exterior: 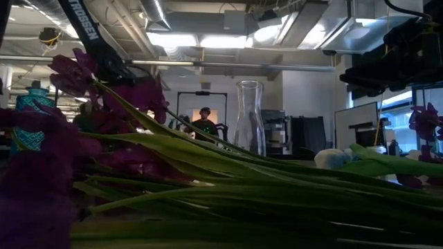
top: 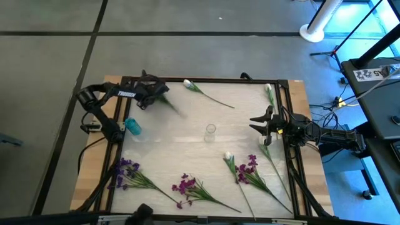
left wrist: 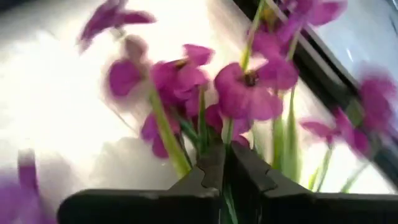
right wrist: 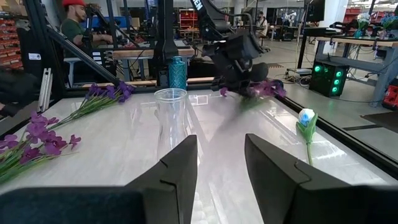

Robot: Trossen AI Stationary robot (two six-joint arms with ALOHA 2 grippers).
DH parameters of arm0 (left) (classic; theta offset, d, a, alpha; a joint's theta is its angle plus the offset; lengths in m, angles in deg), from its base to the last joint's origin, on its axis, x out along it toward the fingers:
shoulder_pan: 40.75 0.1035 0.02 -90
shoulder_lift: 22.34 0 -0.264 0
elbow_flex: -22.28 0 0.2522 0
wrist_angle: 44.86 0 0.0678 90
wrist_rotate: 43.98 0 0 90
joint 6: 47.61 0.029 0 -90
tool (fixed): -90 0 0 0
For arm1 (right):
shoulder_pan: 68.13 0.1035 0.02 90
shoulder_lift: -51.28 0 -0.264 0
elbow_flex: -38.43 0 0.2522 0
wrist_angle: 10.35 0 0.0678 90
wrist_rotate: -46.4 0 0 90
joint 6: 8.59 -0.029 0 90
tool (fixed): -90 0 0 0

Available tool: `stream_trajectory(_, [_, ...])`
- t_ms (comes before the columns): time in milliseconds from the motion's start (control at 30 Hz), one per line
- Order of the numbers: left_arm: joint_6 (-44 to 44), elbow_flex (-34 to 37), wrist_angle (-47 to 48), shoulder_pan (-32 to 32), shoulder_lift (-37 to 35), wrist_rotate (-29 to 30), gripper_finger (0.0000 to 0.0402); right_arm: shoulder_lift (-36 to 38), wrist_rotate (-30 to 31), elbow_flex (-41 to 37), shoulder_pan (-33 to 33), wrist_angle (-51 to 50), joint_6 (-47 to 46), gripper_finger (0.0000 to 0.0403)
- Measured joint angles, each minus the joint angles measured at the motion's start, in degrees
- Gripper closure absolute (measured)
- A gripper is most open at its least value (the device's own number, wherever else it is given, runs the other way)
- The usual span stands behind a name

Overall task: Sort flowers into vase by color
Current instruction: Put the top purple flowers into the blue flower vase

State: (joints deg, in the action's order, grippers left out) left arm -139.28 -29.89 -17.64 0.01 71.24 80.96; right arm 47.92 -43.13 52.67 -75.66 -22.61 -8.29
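Purple blossoms (left wrist: 245,87) crowd right against the left wrist camera, their green stems running down between the pressed-together fingers of the left tool (left wrist: 225,180), which pinches this purple flower stem near the far left corner of the surface (top: 187,134). Seen from above, the left tool (top: 152,92) sits at that corner with the stem trailing out towards the middle, blurred as if swinging. The right tool (right wrist: 221,165) hangs at the right edge with its fingers spread and nothing between them, pointed at the clear vase (right wrist: 171,115).

Judging by this, the step in hand is carrying the held purple stem to a vase. To do it well, the stem should be lifted clear of the surface and brought over the chosen mouth with its cut end hanging down, then lowered straight in before letting go; the spray is floppy and could catch the rim or tip a light vase. A teal vase (top: 132,127) stands just inside the left edge, the clear vase (top: 210,130) near the middle.

Other flowers lie flat: a white tulip bud (top: 188,82) near the far edge, another white bud (top: 269,88) at the far right, and purple sprays (top: 186,185) along the near edge with one more white bud (top: 229,155) among them
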Motion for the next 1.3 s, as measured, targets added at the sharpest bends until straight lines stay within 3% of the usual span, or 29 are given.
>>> stream_trajectory(267, [17.8,0.1,-2.8,-8.5,-8.5,0.8,0.0398,0.0,0.0,0.0,0.0,0.0,0.0,0.0269])
stream_trajectory(500, [34.7,0.1,-4.0,-18.3,-12.2,-2.9,0.0389,0.0,0.0,0.0,0.0,0.0,0.0,0.0269])
stream_trajectory(633, [36.9,0.0,-3.8,-23.2,-11.3,-2.5,0.036,0.0,0.0,0.0,0.0,0.0,0.0,0.0269])
stream_trajectory(967, [36.7,0.0,-2.3,-32.1,-11.0,-2.4,0.0241,0.0,0.0,0.0,0.0,0.0,0.0,0.0269])
stream_trajectory(1100, [31.5,0.0,2.7,-35.3,-11.0,1.8,0.0222,0.0,0.0,0.0,0.0,0.0,0.0,0.0269])
stream_trajectory(1300, [27.2,0.0,2.9,-34.3,-7.6,-0.4,0.0219,0.0,0.0,0.0,0.0,0.0,0.0,0.0269])
